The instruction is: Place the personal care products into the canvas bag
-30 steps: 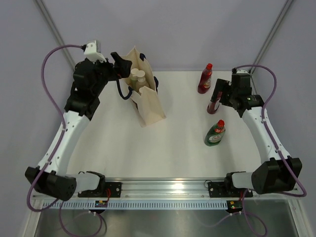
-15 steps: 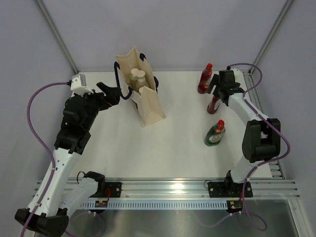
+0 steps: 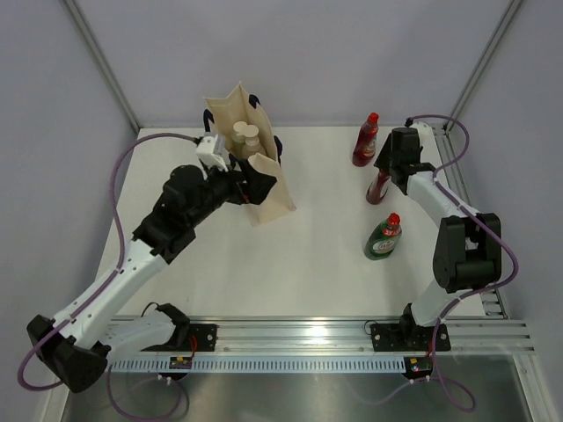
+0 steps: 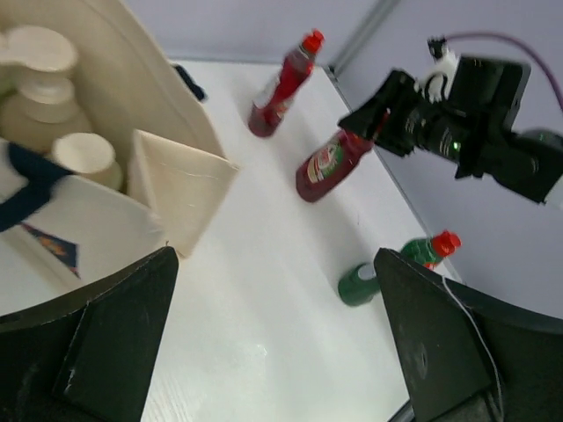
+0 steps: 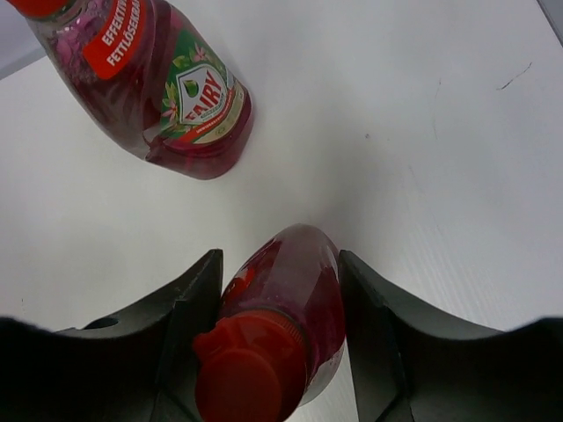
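The personal care products point(image 3: 245, 134) stand upright inside the canvas bag point(image 3: 268, 195), far left. The left gripper point(image 4: 273, 264), spread wide and empty, hovers just beside it. The right gripper point(image 5: 280, 264) straddles a red bottle point(image 5: 283, 294) far right; whether it's squeezing, I can't tell

1. A robotics lab test cell.
2. Bare grey wall panels point(image 3: 299, 53) and slanting metal frame posts point(image 3: 100, 66) stand beyond both pincers.
3. A plain white desk point(image 3: 299, 264) lies under the left pincer point(image 3: 249, 186) and right pincer point(image 3: 387, 171). Well behind them, an aluminium rail point(image 3: 299, 332) carries the arm bases.
4. Purple cables point(image 3: 113, 193) loop openly behind each pincer.
5. A red bottle point(image 3: 379, 187) is clamped in the right pincer.
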Robot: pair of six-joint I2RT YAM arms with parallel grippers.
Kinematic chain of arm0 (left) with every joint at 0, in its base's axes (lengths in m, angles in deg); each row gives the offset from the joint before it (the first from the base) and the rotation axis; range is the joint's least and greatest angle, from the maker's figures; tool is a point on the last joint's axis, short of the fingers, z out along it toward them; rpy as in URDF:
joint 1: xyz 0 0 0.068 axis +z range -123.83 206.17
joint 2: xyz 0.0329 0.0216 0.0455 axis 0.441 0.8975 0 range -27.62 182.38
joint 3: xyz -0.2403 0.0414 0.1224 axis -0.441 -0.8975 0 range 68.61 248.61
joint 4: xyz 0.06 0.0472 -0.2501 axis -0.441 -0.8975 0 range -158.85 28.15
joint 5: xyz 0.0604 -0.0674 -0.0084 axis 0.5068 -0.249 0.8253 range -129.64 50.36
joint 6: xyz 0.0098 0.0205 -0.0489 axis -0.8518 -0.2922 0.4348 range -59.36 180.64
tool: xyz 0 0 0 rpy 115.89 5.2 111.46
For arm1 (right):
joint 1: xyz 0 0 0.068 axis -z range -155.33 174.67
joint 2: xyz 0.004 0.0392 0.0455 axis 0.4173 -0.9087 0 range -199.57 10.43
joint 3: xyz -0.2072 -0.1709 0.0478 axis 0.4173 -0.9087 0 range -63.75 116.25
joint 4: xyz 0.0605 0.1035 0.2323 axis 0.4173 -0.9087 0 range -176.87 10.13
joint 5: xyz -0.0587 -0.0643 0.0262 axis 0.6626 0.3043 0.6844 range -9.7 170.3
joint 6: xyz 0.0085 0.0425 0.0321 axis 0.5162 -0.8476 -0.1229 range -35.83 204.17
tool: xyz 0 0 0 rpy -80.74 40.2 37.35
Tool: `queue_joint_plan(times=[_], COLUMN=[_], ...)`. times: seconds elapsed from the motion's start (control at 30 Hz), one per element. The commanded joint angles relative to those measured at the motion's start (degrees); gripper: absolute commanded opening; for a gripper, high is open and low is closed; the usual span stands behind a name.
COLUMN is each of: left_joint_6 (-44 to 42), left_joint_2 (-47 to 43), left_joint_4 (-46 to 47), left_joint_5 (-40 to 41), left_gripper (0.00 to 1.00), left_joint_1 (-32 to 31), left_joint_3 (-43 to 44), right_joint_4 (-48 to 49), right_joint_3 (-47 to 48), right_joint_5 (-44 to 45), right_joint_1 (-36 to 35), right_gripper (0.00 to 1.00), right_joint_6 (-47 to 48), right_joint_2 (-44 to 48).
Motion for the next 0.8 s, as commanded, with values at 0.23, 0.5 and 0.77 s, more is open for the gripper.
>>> queue_joint_plan(times=[0.23,0.5,0.77], left_joint_6=[-13.77,-20.11,-25.38], left_joint_2=[20.26,37.69,51.31], left_joint_4=[5.98,10.72,12.13], left_joint_5=[4.87,4.71,6.63], left_gripper=[0.99,0.99,0.99], left_joint_1=[-15.55,-18.28,-20.92], left_joint_3=[13.11,21.82,30.26], right_joint_4=[-7.72,-14.06,-18.81], right_joint_3=[4.90,9.04,10.09], right_joint_5=[-15.03,-25.86,-33.95], right_joint_1=[3.82,5.14,5.14], right_gripper=[0.00,0.00,0.00], right_joint_6=[-9.39,-19.06,-25.14], right_joint_2=[6.40,6.84,6.93])
